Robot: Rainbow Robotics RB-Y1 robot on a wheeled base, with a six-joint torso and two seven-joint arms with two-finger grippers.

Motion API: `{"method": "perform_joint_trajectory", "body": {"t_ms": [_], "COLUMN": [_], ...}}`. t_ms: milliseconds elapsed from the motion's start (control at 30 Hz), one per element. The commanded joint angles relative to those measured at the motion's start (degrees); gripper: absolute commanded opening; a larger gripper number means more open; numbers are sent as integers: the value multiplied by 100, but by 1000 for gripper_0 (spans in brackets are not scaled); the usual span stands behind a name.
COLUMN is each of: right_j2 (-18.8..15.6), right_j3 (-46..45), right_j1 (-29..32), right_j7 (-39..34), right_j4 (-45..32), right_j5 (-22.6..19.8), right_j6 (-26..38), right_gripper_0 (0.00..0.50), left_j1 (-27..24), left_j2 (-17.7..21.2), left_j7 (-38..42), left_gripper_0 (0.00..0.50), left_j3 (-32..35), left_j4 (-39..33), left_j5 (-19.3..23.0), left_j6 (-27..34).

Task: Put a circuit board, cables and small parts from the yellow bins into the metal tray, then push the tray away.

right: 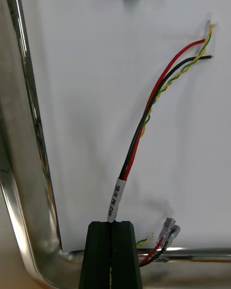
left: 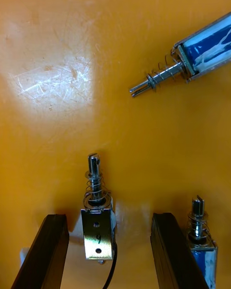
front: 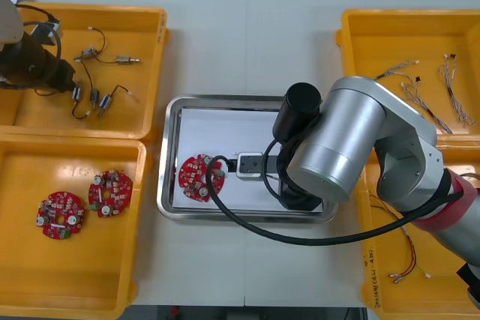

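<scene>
Work was going on at two spots on the light counter (front: 247, 43). At its middle, the right claw (right: 114, 224) sat low inside the shiny metal tray with a white floor (front: 169, 157). Its black fingers were pinched narrow on a red, black and yellow-green cable (right: 144, 125), which lay along the white floor near a tray corner. A round red circuit board (front: 201, 178) rested at the tray's nine o'clock side. At ten o'clock from the tray, the left claw (left: 108, 219) was down in a yellow plastic bin (front: 142, 35). Its fingers were spread wide, with a small metal part with a spring (left: 98, 231) standing between them. Two similar blue-bodied metal parts (left: 202, 48) lay close by.
</scene>
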Motion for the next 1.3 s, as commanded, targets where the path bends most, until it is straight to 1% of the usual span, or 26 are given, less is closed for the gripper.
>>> {"method": "perform_joint_trajectory", "body": {"t_ms": [33,133,200,233,267,333,400,433,467,500,533,567,733,933,1133,1300], "right_j2": [162,154,154,154,154,145,145,145,145,145,145,145,145,171,180,206], "right_j3": [148,192,200,200,218,262,297,315,315,315,315,315,315,227,174,-11], "right_j1": [10,10,10,10,10,19,10,27,27,27,27,27,27,27,27,19], "right_j7": [188,197,197,197,214,223,223,223,223,223,223,223,205,179,170,170], "right_j4": [159,291,361,396,414,423,423,423,432,432,432,432,432,405,256,-52], "right_j5": [28,55,55,63,63,90,142,186,195,195,195,195,178,99,99,81], "right_j6": [-254,-412,-421,-421,-430,-430,-430,-430,-456,-456,-456,-456,-456,-456,-377,-17], "right_gripper_0": [0,0,0,0,0,9,39,76,127,183,395,500,500,500,500,500], "left_j1": [-280,-245,-245,-245,-245,-245,-245,-245,-245,-245,-245,-245,-245,-245,-245,-236], "left_j2": [-71,-71,-62,-71,-71,-71,-62,-62,-62,-62,-62,-44,-36,87,281,395], "left_j7": [-621,-621,-621,-621,-630,-630,-630,-630,-630,-630,-630,-630,-639,-657,-613,-534], "left_gripper_0": [500,500,364,159,4,0,0,0,0,3,1,0,0,1,0,0], "left_j3": [-151,-168,-168,-168,-168,-168,-168,-168,-159,-159,-168,-151,-10,113,280,473], "left_j4": [47,47,47,47,47,47,47,47,47,47,47,47,47,-102,-551,-999], "left_j5": [70,70,70,70,70,70,79,79,88,88,88,79,106,79,70,53], "left_j6": [-143,-187,-195,-187,-187,-187,-169,-160,-152,-152,-152,-160,-108,121,789,1439]}}
